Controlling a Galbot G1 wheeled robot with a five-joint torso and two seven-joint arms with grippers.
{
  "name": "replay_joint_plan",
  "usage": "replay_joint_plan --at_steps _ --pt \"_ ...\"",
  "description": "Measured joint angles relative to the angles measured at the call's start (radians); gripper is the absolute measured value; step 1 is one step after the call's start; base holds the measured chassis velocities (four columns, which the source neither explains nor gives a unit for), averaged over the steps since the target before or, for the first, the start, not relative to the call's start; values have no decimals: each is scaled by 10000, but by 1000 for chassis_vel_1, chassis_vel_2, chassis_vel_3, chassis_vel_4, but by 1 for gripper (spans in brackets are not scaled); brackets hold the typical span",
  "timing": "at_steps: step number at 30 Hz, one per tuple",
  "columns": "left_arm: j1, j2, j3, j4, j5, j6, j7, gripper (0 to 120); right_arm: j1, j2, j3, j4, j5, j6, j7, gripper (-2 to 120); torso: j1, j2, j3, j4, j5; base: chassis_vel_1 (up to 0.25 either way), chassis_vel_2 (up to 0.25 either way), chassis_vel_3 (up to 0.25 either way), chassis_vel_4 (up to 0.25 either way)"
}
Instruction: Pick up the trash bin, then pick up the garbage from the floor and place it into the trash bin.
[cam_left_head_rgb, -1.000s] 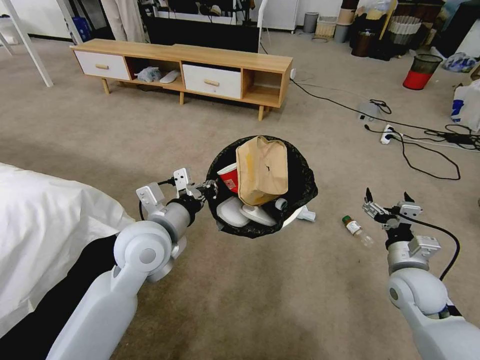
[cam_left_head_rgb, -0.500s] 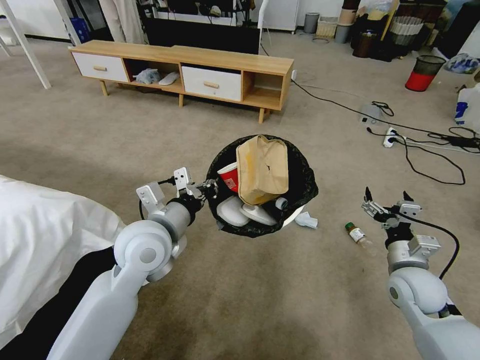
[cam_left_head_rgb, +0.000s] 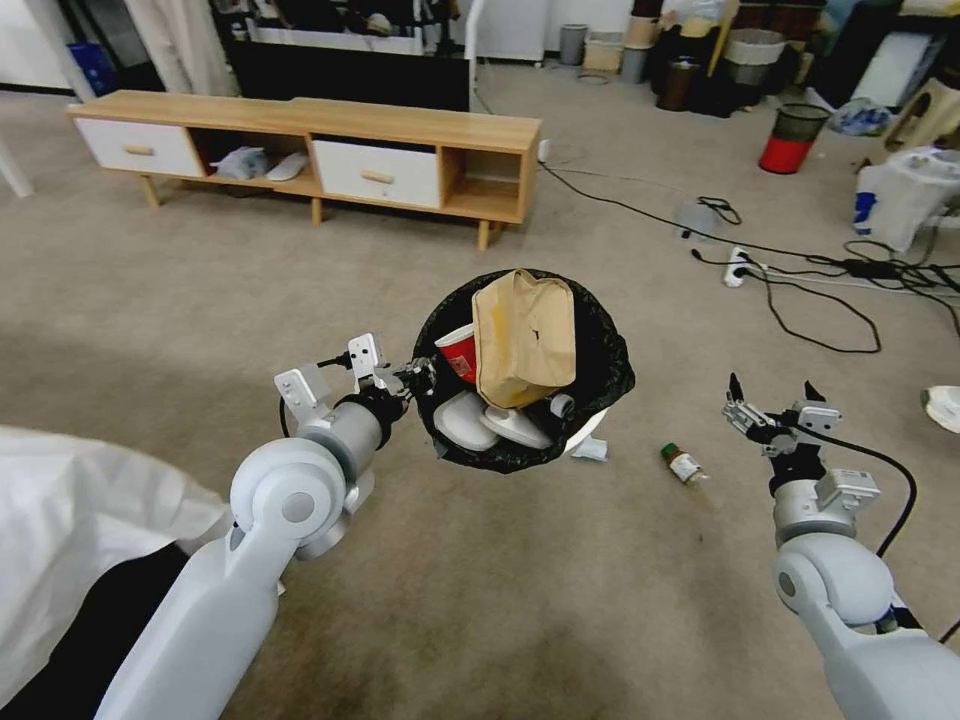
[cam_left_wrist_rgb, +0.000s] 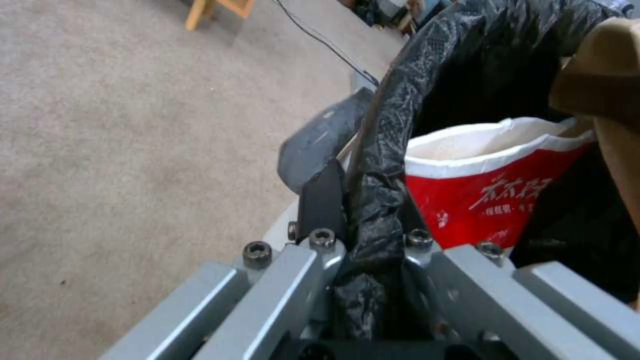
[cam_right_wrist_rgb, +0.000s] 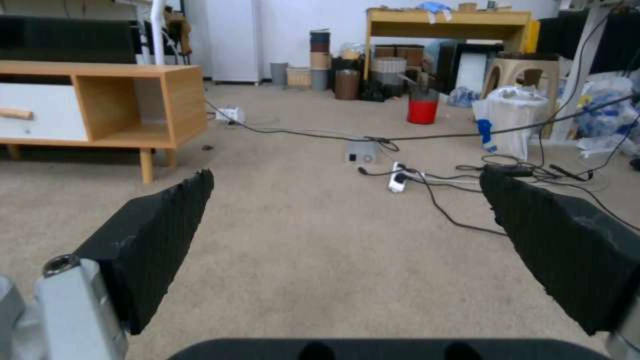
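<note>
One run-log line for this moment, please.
left gripper: shut on trash bin rim, bin held up | right gripper: open, empty | floor: bottle, tissue

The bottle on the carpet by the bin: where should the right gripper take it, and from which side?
Probably from above, across the clear body. The bottle lies flat on the carpet, green cap towards the trash bin, so fingers should straddle its width. The right gripper hangs open to its right; the left gripper clamps the bin's rim.

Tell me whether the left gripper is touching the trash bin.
Touching. The left wrist view shows the left gripper with its fingers pinching the trash bin at its bag-covered rim.
</note>
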Motion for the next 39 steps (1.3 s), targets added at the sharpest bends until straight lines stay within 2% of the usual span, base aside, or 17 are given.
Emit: replay_joint_plan --at_steps 4,10,18,39 --pt "-3 -1 4 6 0 -36 0 3 -7 4 -3 -2 15 5 -29 100 -1 0 0 8 -1 -71 35 36 -68" --pt "0 -4 16 10 -1 -139 10 3 -6 6 -9 -9 19 12 -54 100 -1 0 0 0 0 -100 22 19 -105" --pt "26 -4 23 12 8 -238 44 3 7 16 -29 -13 19 16 -79 100 0 0 0 7 -1 -76 41 52 -56" --pt "141 7 32 -77 22 -260 51 3 -54 43 -29 51 7 13 -70 100 -1 0 0 4 0 -59 65 57 -66"
